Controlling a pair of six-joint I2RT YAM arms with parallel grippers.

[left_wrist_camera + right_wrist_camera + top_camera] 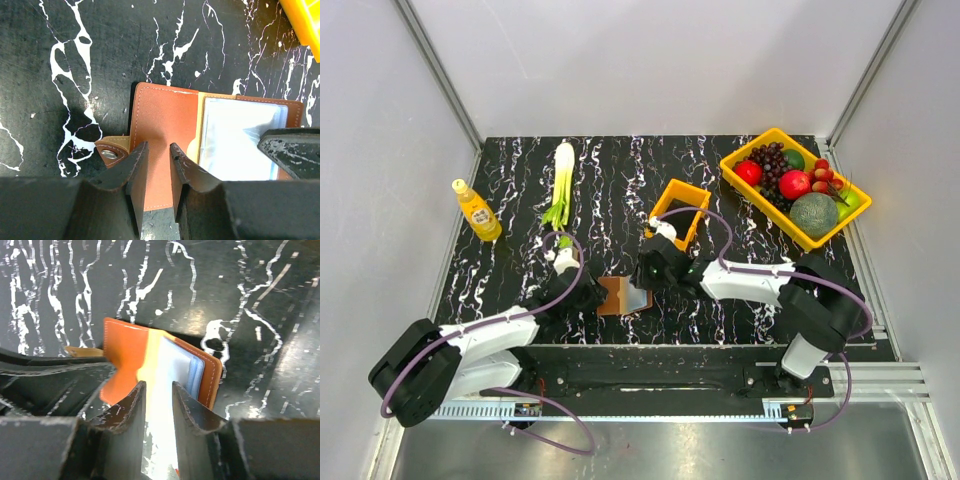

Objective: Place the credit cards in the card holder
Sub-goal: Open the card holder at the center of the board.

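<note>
The card holder lies open on the black marble table, brown leather with a snap tab. A pale credit card sits in the clear sleeve on its right half, and blue card edges show beside it. My left gripper hovers over the left flap, jaws a narrow gap apart, leather showing between them. My right gripper stands over the sleeve side, jaws slightly apart above the bright card. One right finger overlaps the sleeve. Both grippers flank the holder.
A small orange bin stands just behind the right gripper. At the back right is a yellow tray of fruit. A leek and a yellow bottle lie at the back left.
</note>
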